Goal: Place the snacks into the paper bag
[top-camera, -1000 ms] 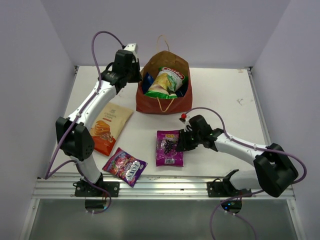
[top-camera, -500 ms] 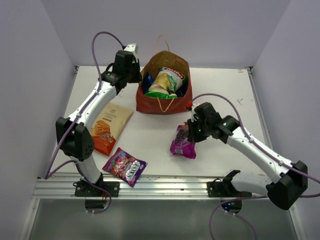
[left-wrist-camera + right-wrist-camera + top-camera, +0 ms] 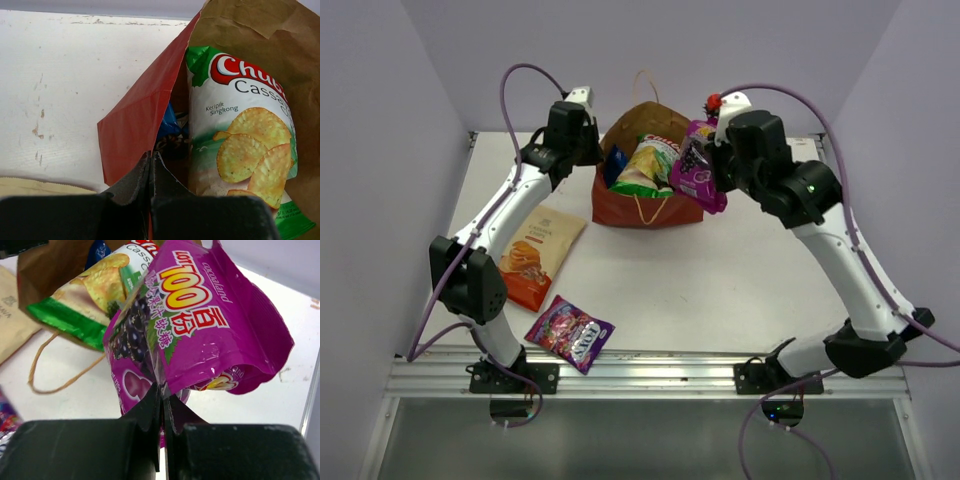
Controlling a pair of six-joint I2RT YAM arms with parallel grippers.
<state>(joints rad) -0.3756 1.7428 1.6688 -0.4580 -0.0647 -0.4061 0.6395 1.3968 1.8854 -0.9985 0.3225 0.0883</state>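
two packets sit in the paper bag (image 3: 645, 210) — green-white cassava chips (image 3: 655, 165) upright, a blue packet (image 3: 614, 163) tucked at their left. the right gripper (image 3: 161, 392) is clamped on a purple candy pack (image 3: 200, 335), hanging in the air at the bag's right rim, not yet inside; the left gripper (image 3: 151, 162) pinches the bag's left edge, mouth held open. left on the table (image 3: 760, 290): the beige-orange chips (image 3: 535, 255) and the second purple pack (image 3: 570, 335) — roughly halfway, i judge.

White table (image 3: 740, 290) seen from above. A reddish-brown paper bag (image 3: 645, 212) sits at twelve o'clock, mouth open. A beige-orange chips packet (image 3: 535, 255) lies flat at nine o'clock, a purple candy pack (image 3: 570, 333) at seven o'clock.
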